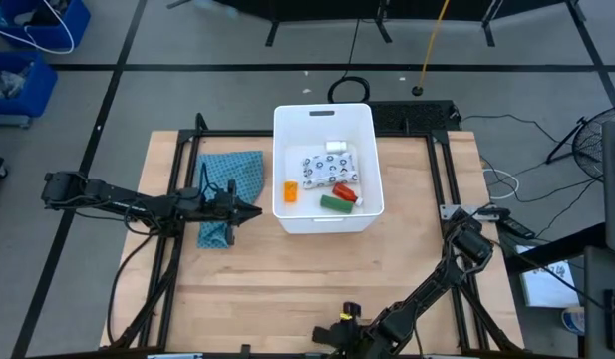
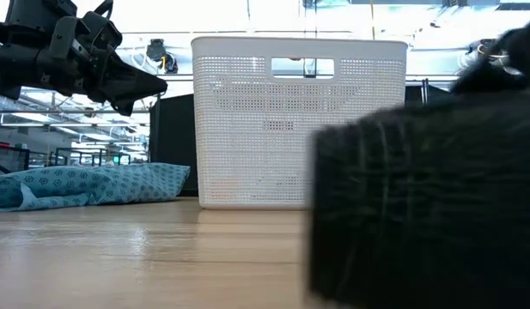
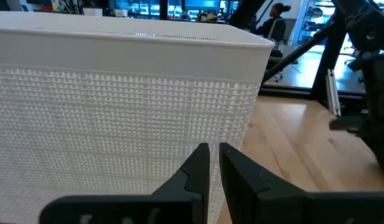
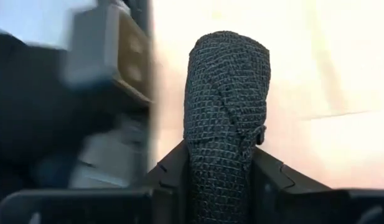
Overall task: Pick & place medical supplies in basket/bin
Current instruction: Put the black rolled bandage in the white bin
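The white tub (image 1: 287, 214) stands at the table's middle, toward the far edge. In it lie a dotted white packet (image 1: 327, 167), a white roll (image 1: 336, 147), a small orange bottle (image 1: 290, 189), a green block (image 1: 334, 202) and a red white-capped bottle (image 1: 346, 191). My left gripper (image 1: 255, 209) hovers shut just left of the tub's left wall (image 3: 117, 106), above the teal cloth. My right gripper (image 1: 329, 337) is at the table's near edge, shut on the black oblong bar (image 4: 226, 93). The bar fills the right of the low view (image 2: 419, 206). My right gripper pinches the black woven bar between its two fingers (image 4: 173, 165), one on each long side. The held part is the bar's lower stretch (image 4: 220, 168); the rest sticks out beyond the fingertips, along the fingers. Whether the bar is clear of the table does not show.
A teal patterned cloth (image 1: 232, 184) lies on the table left of the tub, under my left arm. Black frame rails (image 1: 177, 199) run along the table's left and right sides. Bare wood (image 1: 317, 274) lies between the tub and the near edge.
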Controlling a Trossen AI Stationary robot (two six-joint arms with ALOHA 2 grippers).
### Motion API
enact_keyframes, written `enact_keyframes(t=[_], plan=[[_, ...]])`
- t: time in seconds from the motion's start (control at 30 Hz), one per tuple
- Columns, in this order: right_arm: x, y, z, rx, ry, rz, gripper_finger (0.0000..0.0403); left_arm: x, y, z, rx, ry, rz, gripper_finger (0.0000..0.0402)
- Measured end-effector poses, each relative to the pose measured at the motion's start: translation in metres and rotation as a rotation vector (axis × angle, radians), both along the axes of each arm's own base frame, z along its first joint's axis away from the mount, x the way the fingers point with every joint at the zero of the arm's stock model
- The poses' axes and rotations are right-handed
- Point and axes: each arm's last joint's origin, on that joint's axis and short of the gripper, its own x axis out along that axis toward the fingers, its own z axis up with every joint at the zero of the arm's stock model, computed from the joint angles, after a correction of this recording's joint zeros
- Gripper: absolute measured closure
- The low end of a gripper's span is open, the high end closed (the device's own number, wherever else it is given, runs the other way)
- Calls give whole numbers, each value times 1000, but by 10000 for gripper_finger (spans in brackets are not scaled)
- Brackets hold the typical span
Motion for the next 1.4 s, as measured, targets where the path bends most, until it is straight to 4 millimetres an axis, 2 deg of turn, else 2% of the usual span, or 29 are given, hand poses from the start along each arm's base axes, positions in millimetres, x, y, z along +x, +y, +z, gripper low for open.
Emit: enact_keyframes(t=[0.1,0.23,0.37,0.5,0.6,0.73,0.83,1.07,1.27,1.4], plan=[[-2,-12,21,-92,-27,21,310,0,0,0,0,2,0,360],[-4,-32,67,-157,-97,26,304,0,0,0,1,2,0,360],[-12,-57,86,-246,-141,156,308,0,0,0,18,4,-1,360],[-28,-86,105,-274,-280,231,309,0,0,0,21,3,-1,360],[-50,-111,100,-273,-353,247,308,0,0,0,31,3,-2,360],[-84,-147,96,-172,-503,226,308,0,0,0,40,3,6,360],[-107,-166,85,-144,-564,215,309,0,0,0,68,4,5,360],[-143,-197,70,-260,-610,230,310,0,0,1,167,-4,6,360],[-167,-218,55,-247,-796,261,310,0,3,1,269,10,95,360],[-174,-225,49,-266,-872,305,311,0,4,1,301,16,122,360]])
